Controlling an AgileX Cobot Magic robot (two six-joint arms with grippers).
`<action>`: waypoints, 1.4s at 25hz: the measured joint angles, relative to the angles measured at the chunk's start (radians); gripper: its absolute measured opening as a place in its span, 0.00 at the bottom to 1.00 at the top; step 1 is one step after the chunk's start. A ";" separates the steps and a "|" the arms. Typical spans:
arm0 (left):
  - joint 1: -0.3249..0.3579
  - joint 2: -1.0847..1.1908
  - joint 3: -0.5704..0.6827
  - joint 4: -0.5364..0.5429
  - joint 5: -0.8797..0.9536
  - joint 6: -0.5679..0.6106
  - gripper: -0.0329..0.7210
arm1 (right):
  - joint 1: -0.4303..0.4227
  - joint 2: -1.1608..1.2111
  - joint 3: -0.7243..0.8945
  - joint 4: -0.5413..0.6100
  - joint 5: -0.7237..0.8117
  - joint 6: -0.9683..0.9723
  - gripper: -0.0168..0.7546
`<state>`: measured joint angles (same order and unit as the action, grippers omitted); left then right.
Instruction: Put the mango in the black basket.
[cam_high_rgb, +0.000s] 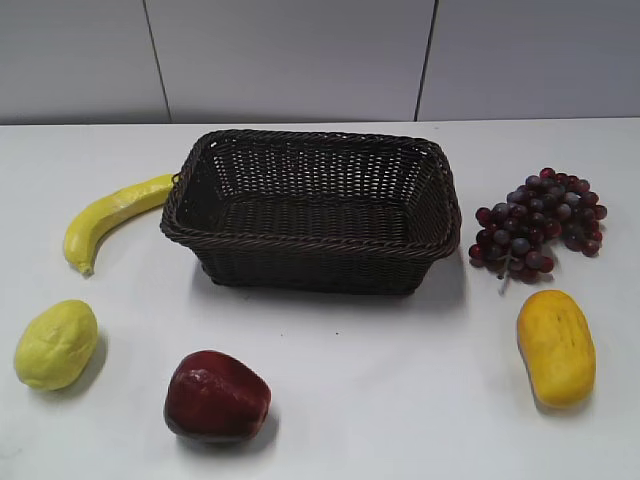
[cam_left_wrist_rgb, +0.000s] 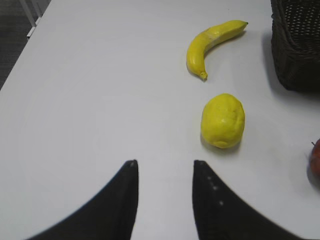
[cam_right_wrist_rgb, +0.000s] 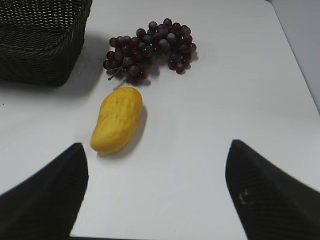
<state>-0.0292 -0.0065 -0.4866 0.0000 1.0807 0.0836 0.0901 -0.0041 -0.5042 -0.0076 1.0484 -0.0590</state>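
Hovering with fingers spread and holding nothing, left gripper is facing the lemon, basket is sitting mid-table, mango is lying right of it near the grapes, right gripper is gaping wide.

Both grippers hover above the table, holding nothing.
The left gripper has its jaws slightly parted; the right gripper has its jaws spread wide over the table's near edge.

Smooth matt mango, woven wicker basket
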 joint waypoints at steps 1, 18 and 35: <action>0.000 0.000 0.000 0.000 0.000 0.000 0.40 | 0.000 0.000 0.000 0.000 0.000 0.000 0.88; 0.000 0.000 0.000 0.000 0.000 0.000 0.40 | 0.000 -0.001 0.000 0.000 -0.002 0.035 0.85; 0.000 0.000 0.000 0.000 0.000 0.000 0.40 | 0.000 0.751 -0.097 0.026 -0.473 0.110 0.84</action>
<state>-0.0292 -0.0065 -0.4866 0.0000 1.0807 0.0836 0.0901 0.7468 -0.6012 0.0180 0.5757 0.0506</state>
